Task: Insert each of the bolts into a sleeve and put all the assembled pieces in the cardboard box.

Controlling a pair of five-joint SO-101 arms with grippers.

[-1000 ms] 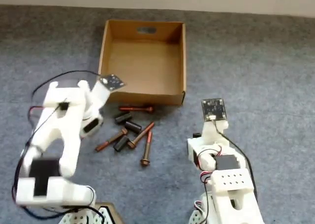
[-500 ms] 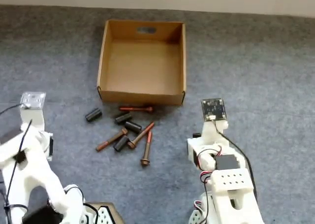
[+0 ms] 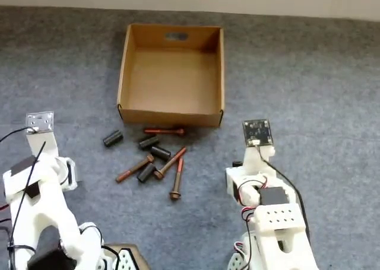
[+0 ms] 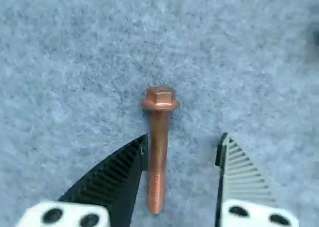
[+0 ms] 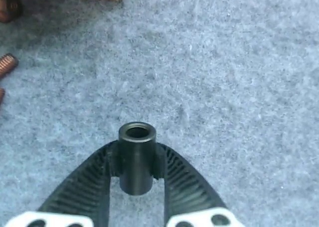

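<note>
A copper bolt (image 4: 159, 147) sits on the grey carpet between the fingers of my left gripper (image 4: 183, 137). It lies against the dark finger (image 4: 117, 179) with a wide gap to the other, so this gripper is open. My right gripper (image 5: 136, 149) is shut on a black sleeve (image 5: 135, 173), its bore pointing away from the wrist; in the high view this sleeve (image 3: 237, 162) peeks out beside the right arm. Several more bolts (image 3: 170, 162) and sleeves (image 3: 148, 142) are scattered in front of the cardboard box (image 3: 171, 113). One sleeve (image 3: 113, 139) lies apart to the left.
The cardboard box is open-topped with nothing inside. My left arm (image 3: 35, 187) stands at the front left and my right arm (image 3: 270, 213) at the front right. Bare carpet stretches to the right of the box and between the arms.
My left arm has swung from over the pile near the box back to the front left, which uncovers a sleeve left of the pile. The right arm has kept still.
</note>
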